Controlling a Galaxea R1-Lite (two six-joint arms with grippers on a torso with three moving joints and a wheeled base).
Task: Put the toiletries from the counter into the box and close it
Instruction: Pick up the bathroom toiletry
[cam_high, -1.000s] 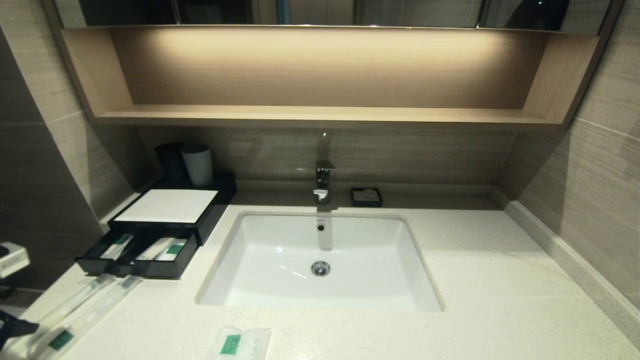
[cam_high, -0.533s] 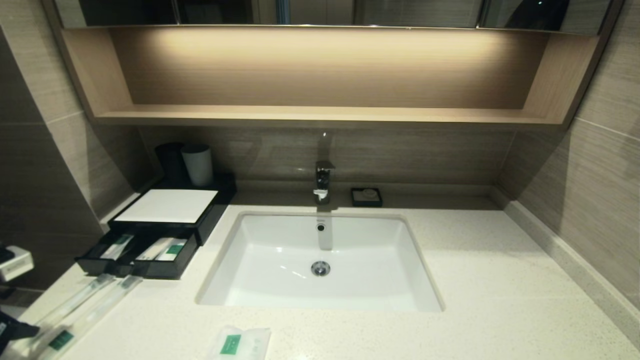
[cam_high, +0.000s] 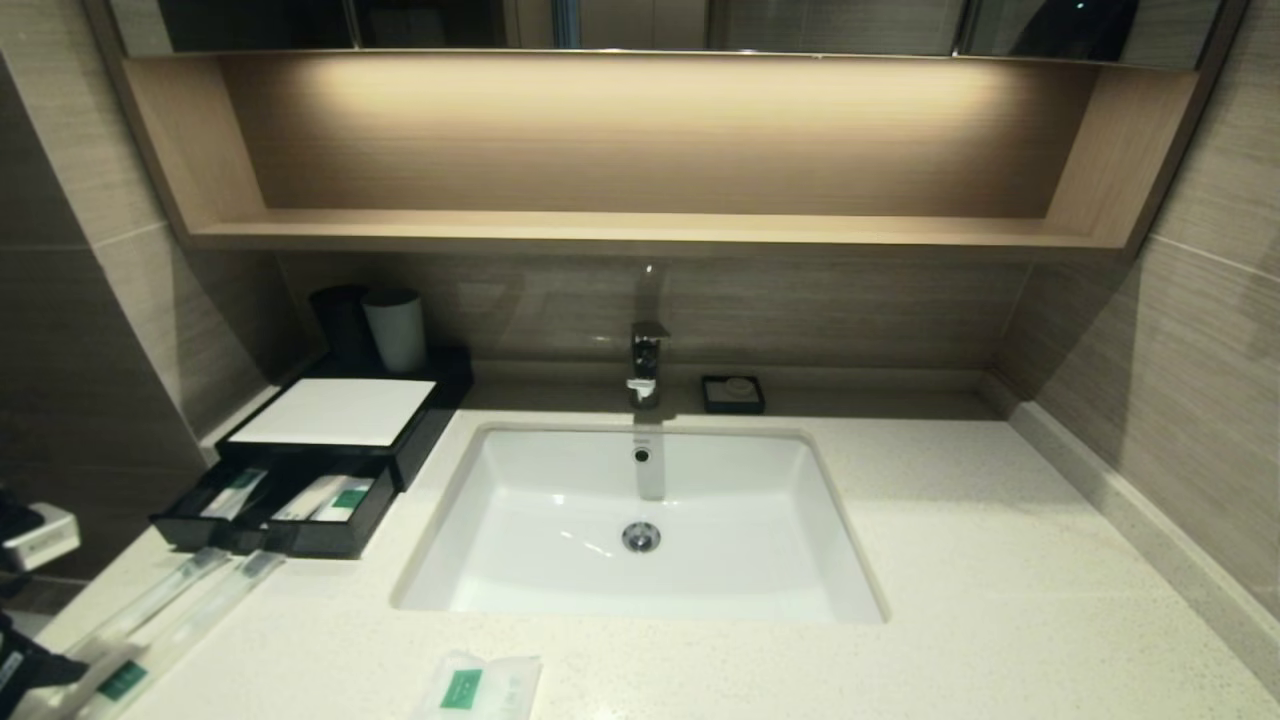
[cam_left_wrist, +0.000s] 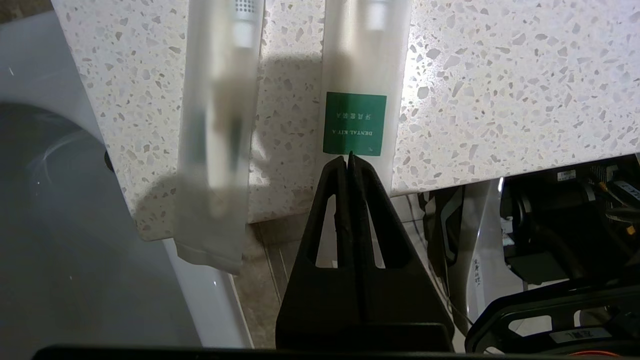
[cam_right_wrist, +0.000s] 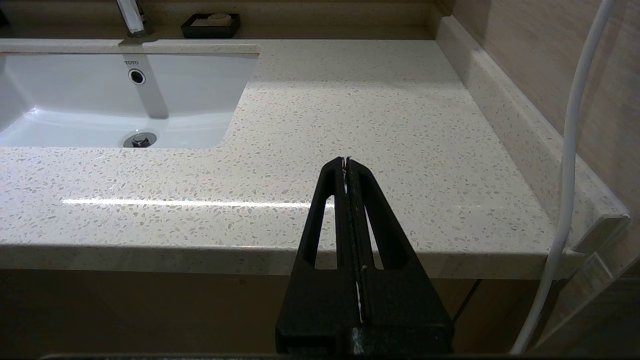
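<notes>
From the head view we see the box (cam_high: 335, 425) left of the sink (cam_high: 640, 520), its drawer (cam_high: 275, 510) pulled out, with 2 toothbrushes (cam_high: 165, 615) and a sachet (cam_high: 480, 685) lying on the counter (cam_high: 1000, 600). In the left wrist view our left gripper (cam_left_wrist: 348, 156) has its jaws pressed together, tips at the counter edge just short of a toothbrush's green label (cam_left_wrist: 354, 123). In the right wrist view our right gripper (cam_right_wrist: 346, 160) hangs before the counter with its jaws together, holding nothing.
</notes>
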